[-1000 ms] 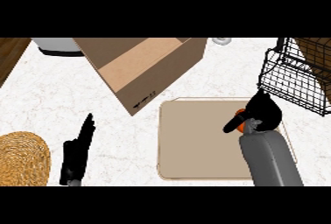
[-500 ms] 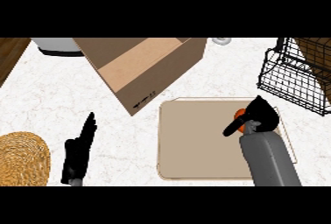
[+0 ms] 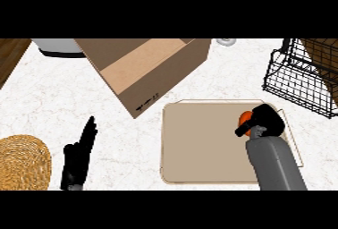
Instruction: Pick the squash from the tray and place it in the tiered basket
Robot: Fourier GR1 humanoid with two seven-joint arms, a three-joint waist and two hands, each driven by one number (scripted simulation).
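**Orange squash in hand over the tan tray, wire basket waiting up and right**

Orange is just peeking out from under the black right hand (image 3: 265, 120), and that sliver is the small orange squash (image 3: 244, 118), sitting at the right-hand side of the flat tan rectangular tray (image 3: 198, 147). The fingers are curled over the squash, hiding most of it, so whether it is clear of the tray surface I cannot tell.

The black wire tiered basket (image 3: 290, 85) stands beyond the tray's upper right corner, near but apart from the hand. To do this step well, I'd judge the hand wants to rise straight off the tray first, then travel up and right, high enough to clear the basket's front rim before coming down into a tier. Letting go should wait until the squash is well inside the wire, since a rounded thing could roll.

Left of the tray, the black left hand (image 3: 79, 156) rests, fingers straight and pressed together, pointing up. The open brown cardboard box (image 3: 145, 67) beyond the tray's upper left corner and the round woven straw mat (image 3: 20, 163) far left of the tray are both out of the path.
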